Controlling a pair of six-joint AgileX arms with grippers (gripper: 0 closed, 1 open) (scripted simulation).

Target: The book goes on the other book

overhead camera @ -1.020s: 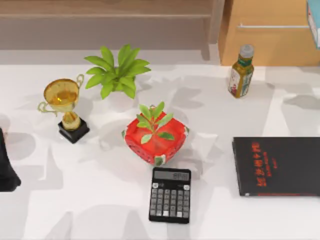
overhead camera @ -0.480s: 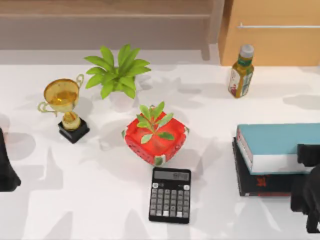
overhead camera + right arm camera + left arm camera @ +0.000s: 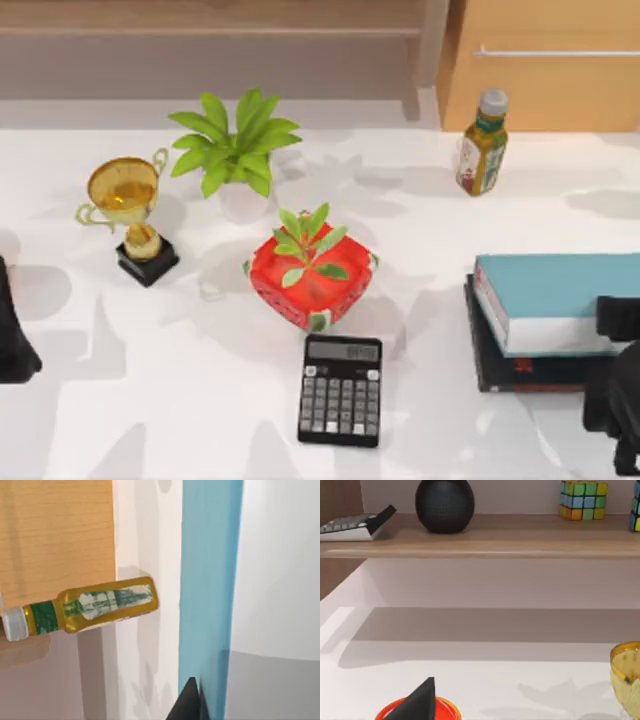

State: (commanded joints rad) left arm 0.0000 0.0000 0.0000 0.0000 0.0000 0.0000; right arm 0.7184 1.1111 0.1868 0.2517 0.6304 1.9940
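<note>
The book (image 3: pixel 560 290), thick with a teal-blue cover and white page edges, lies flat on the other book (image 3: pixel 492 372), a thin black one with red print, at the table's right edge. The black book's left and front margins stick out from under it. My right gripper (image 3: pixel 618 320) is at the teal book's right end and shut on it. In the right wrist view a black fingertip (image 3: pixel 190 702) rests against the teal cover (image 3: pixel 210 580). My left arm (image 3: pixel 12 340) is parked at the table's left edge.
A yellow bottle (image 3: pixel 482 143) stands behind the books, near a wooden cabinet (image 3: pixel 540 70). A red pot with a plant (image 3: pixel 310 275) and a black calculator (image 3: pixel 340 388) occupy the middle. A gold trophy (image 3: pixel 130 215) and a leafy plant (image 3: pixel 235 145) stand at the left.
One second ago the black book lay bare. The teal book then came down onto it with my right gripper, and in the last half second it settled slightly lower.
</note>
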